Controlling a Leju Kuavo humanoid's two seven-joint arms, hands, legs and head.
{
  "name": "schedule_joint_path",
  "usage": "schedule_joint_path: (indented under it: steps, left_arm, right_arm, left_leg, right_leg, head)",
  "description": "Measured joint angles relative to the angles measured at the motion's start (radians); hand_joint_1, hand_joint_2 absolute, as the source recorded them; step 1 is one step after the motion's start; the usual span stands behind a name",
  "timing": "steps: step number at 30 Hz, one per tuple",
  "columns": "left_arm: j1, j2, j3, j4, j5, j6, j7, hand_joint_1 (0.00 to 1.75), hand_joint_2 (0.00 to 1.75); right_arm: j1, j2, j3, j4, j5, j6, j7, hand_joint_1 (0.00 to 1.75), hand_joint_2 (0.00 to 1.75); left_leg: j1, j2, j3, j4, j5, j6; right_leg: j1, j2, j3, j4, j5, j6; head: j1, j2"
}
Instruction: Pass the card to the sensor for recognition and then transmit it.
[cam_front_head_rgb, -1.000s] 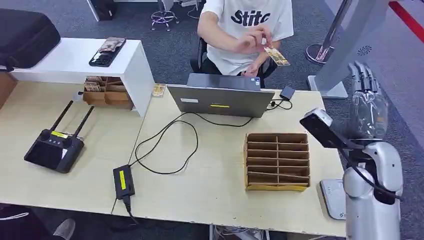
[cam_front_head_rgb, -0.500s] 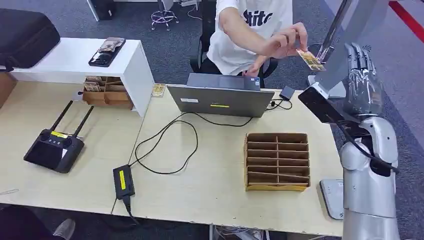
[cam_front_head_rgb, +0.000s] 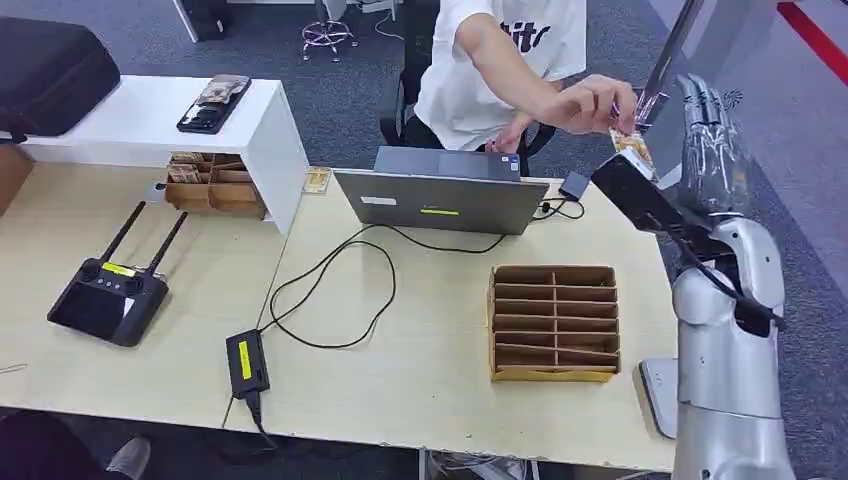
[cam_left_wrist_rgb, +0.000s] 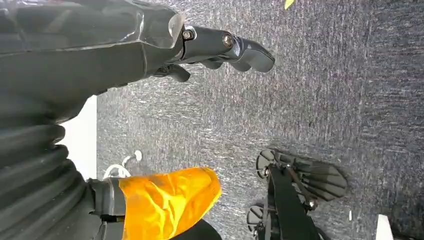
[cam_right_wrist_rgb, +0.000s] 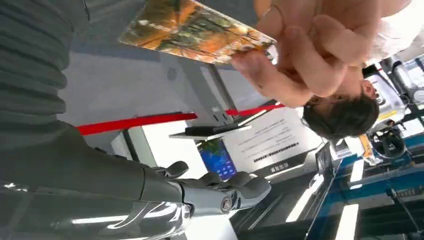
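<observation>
My right hand (cam_front_head_rgb: 716, 140) is raised beyond the table's right end, fingers straight and spread, holding nothing. A person in a white shirt reaches over with one hand (cam_front_head_rgb: 585, 103) and holds a small orange-patterned card (cam_front_head_rgb: 632, 148) right beside my palm. In the right wrist view the card (cam_right_wrist_rgb: 195, 31) is pinched in the person's fingers (cam_right_wrist_rgb: 305, 55), with my own fingers (cam_right_wrist_rgb: 220, 192) stretched out apart from it. A flat white pad (cam_front_head_rgb: 660, 395), possibly the sensor, lies at the table's right edge. My left hand (cam_left_wrist_rgb: 220, 47) hangs over the carpet with nothing in it.
A cardboard divider box (cam_front_head_rgb: 555, 320) stands on the right table near my arm. A grey laptop (cam_front_head_rgb: 440, 195) with cables, a black power brick (cam_front_head_rgb: 246, 362) and a remote controller (cam_front_head_rgb: 108, 300) lie on the tables. A white shelf (cam_front_head_rgb: 160, 125) holds a phone.
The person has brought the card from in front of their chest across to my right hand. My right hand has risen and moved slightly inward toward the card.
</observation>
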Motion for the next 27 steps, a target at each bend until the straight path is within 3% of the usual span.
schedule_joint_path:
  steps: [2,3,4,5,8,10,19,24,26,27]
  left_arm:
    - [0.000,0.000,-0.003,0.000,0.000,0.000,0.000,0.00,1.75]
    - [0.000,0.001,-0.004,0.000,0.000,0.000,0.001,0.00,1.75]
    - [0.000,0.001,-0.004,0.000,0.000,0.000,0.001,0.00,1.75]
    - [0.000,0.001,-0.004,0.000,0.000,0.000,0.001,0.00,1.75]
    - [-0.001,0.001,-0.005,0.000,0.000,0.002,0.003,0.00,1.75]
    - [0.000,0.001,-0.005,0.000,0.000,0.003,0.004,0.00,1.75]
    - [-0.001,0.006,-0.006,0.000,0.000,0.004,0.004,0.00,1.75]
    - [-0.001,0.008,-0.006,0.000,0.000,0.003,0.004,0.00,1.75]
    - [-0.001,0.008,-0.006,0.000,0.000,0.004,0.004,0.00,1.75]
    - [-0.001,0.008,-0.006,0.000,0.000,0.004,0.004,0.00,1.75]
  right_arm:
    - [-0.014,0.015,0.000,0.006,-0.006,0.008,0.004,0.00,1.75]
    - [-0.020,0.021,0.000,0.009,-0.011,0.009,0.006,0.14,1.75]
    - [-0.026,0.028,0.000,0.013,-0.013,0.009,0.006,0.94,1.75]
    - [-0.032,0.035,0.000,0.016,-0.016,0.009,0.007,1.38,1.75]
    - [-0.035,0.050,0.000,0.019,-0.031,0.009,0.006,1.66,1.75]
    - [-0.035,0.058,0.000,0.019,-0.034,0.009,0.003,1.75,1.75]
    - [-0.026,0.077,-0.003,-0.003,-0.047,0.007,-0.001,1.59,1.75]
    - [-0.021,0.080,-0.008,-0.011,-0.053,0.007,-0.003,1.40,1.75]
    - [-0.019,0.080,-0.008,-0.013,-0.053,0.007,-0.004,0.28,1.75]
    - [-0.017,0.080,-0.009,-0.013,-0.053,0.007,-0.004,0.28,1.75]
  left_leg:
    - [0.000,0.000,0.000,0.000,0.000,0.000]
    - [0.000,0.000,0.000,0.000,0.000,0.000]
    - [0.000,0.000,0.000,0.000,0.000,0.000]
    - [0.000,0.000,0.000,0.000,0.000,0.000]
    - [0.000,0.000,0.000,0.000,0.000,0.000]
    - [0.000,0.000,0.000,0.000,0.000,0.000]
    - [0.000,0.000,0.000,0.000,0.000,0.000]
    - [0.000,0.000,0.000,0.000,0.000,0.000]
    - [0.000,0.000,0.000,0.000,0.000,0.000]
    - [0.000,0.000,0.000,0.000,0.000,0.000]
  right_leg:
    - [0.000,0.000,0.000,0.000,0.000,0.000]
    - [0.000,0.000,0.000,0.000,0.000,0.000]
    - [0.000,0.000,0.000,0.000,0.000,0.000]
    - [0.000,0.000,0.000,0.000,0.000,0.000]
    - [0.000,0.000,0.000,0.000,0.000,0.000]
    - [0.000,0.000,0.000,0.000,0.000,0.000]
    - [0.000,0.000,0.000,0.000,0.000,0.000]
    - [0.000,0.000,0.000,0.000,0.000,0.000]
    - [0.000,0.000,0.000,0.000,0.000,0.000]
    - [0.000,0.000,0.000,0.000,0.000,0.000]
  head:
    - [0.000,0.000]
    - [0.000,0.000]
    - [0.000,0.000]
    - [0.000,0.000]
    - [0.000,0.000]
    - [0.000,0.000]
    - [0.000,0.000]
    - [0.000,0.000]
    - [0.000,0.000]
    - [0.000,0.000]
